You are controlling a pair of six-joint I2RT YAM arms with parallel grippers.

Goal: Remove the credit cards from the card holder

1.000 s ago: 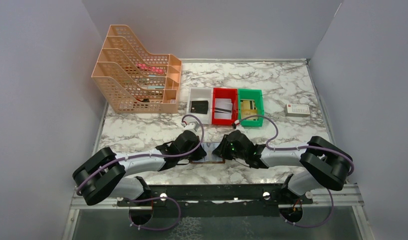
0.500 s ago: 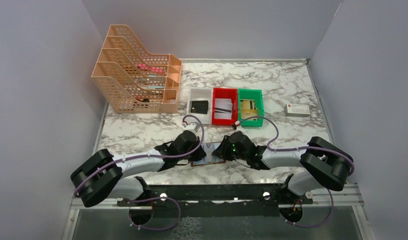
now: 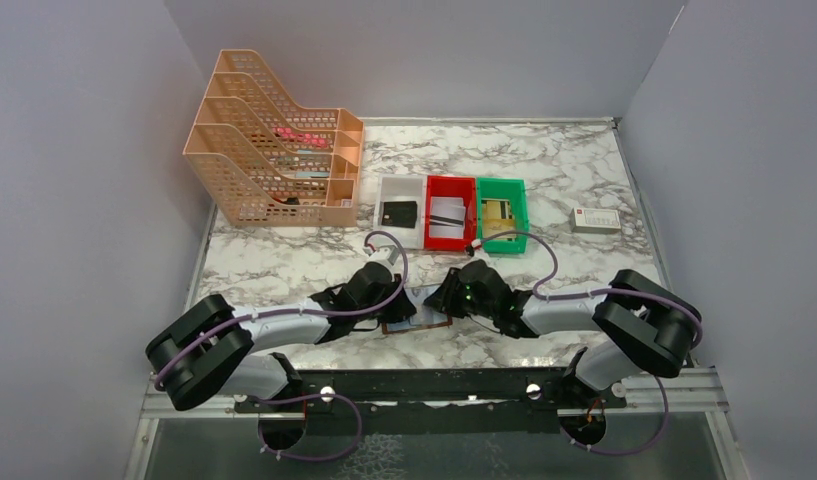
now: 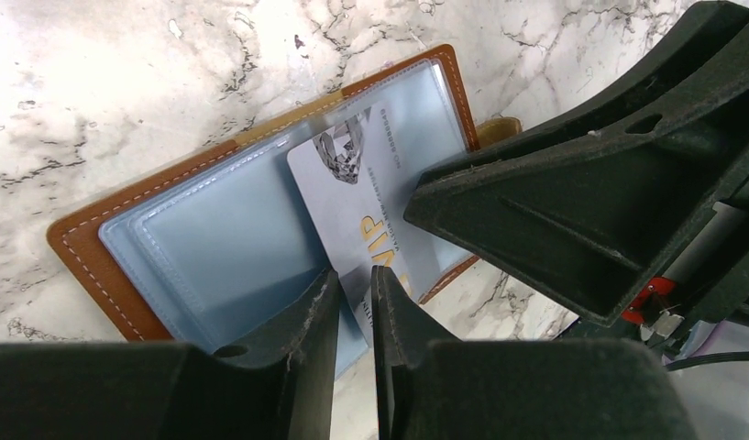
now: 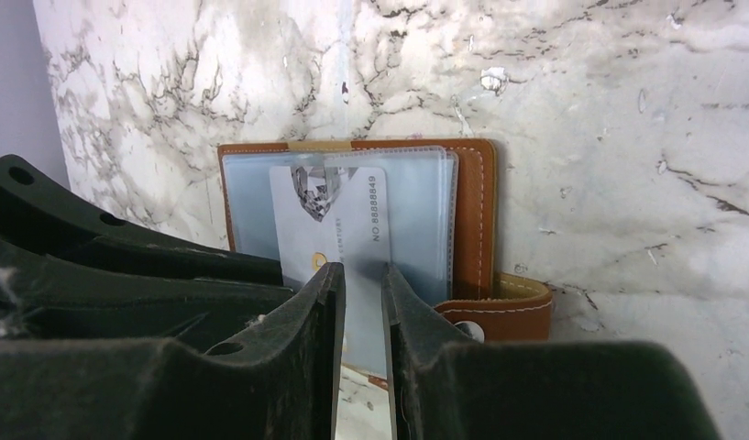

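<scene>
Top view: both arms reach to the lower centre of the marble table (image 3: pixel 584 170). The left gripper (image 3: pixel 408 306) and right gripper (image 3: pixel 436 300) meet tip to tip over the holder (image 3: pixel 424 326). Parts of its blue sleeves and brown edge show between and under them; the jaws and any card there are hidden. Only this view shows the upper half: an orange rack (image 3: pixel 274 150) at the upper left, then white (image 3: pixel 384 200), red (image 3: pixel 431 205) and green (image 3: pixel 520 205) bins with cards in them, and a small white box (image 3: pixel 595 220) to their right.

Left wrist view: the holder (image 4: pixel 82 247) lies open and flat, blue sleeves up. A pale grey card (image 4: pixel 352 183) with a diamond emblem and gold lettering sticks part-way out of a sleeve. Its near edge runs into the thin slit between the left fingers (image 4: pixel 315 312); the jaws are slightly apart, and contact with the card is unclear. The right gripper's black body fills the right of the frame, its tip over the card.

Right wrist view: same card (image 5: pixel 343 215), here with a printed number along one edge. The right fingers (image 5: pixel 402 312) are narrowly parted, with the card visible in the gap. Here the closing tab (image 5: pixel 499 307) shows, at the holder's lower right.
</scene>
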